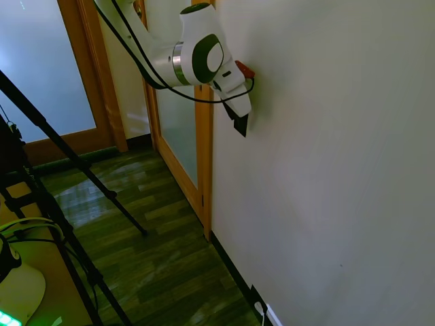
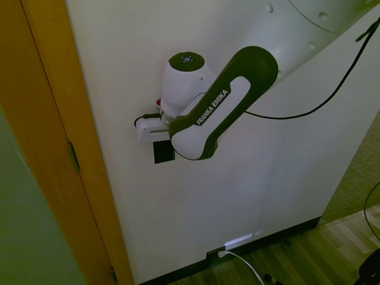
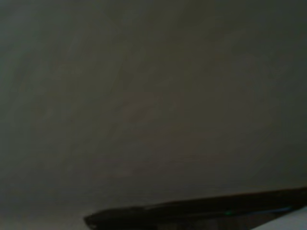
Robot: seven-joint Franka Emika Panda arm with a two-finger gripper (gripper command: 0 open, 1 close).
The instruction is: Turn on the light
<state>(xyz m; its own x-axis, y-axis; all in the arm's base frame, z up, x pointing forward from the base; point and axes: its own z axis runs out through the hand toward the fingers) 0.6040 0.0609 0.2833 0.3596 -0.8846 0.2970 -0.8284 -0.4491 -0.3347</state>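
No lamp is in view. The light's switch [image 2: 164, 152] is a small flat black plate on the white wall [image 2: 249, 178], showing edge-on in the first exterior view as a dark wedge [image 1: 241, 122]. My gripper [image 2: 155, 135] is pressed close to the wall at the plate's upper edge, its white hand partly covering the plate's top. The arm's body hides where the two meet, so I cannot tell whether they touch. The wrist view shows only blurred wall with a dark strip [image 3: 201, 211] along its lower edge.
A wooden door frame [image 2: 59, 148] runs up the wall just beside the switch, with a frosted glass door [image 1: 180, 129] in it. Low on the wall, a white plug with a cord [image 2: 222, 253] sits in an outlet above the dark wood floor [image 1: 156, 224].
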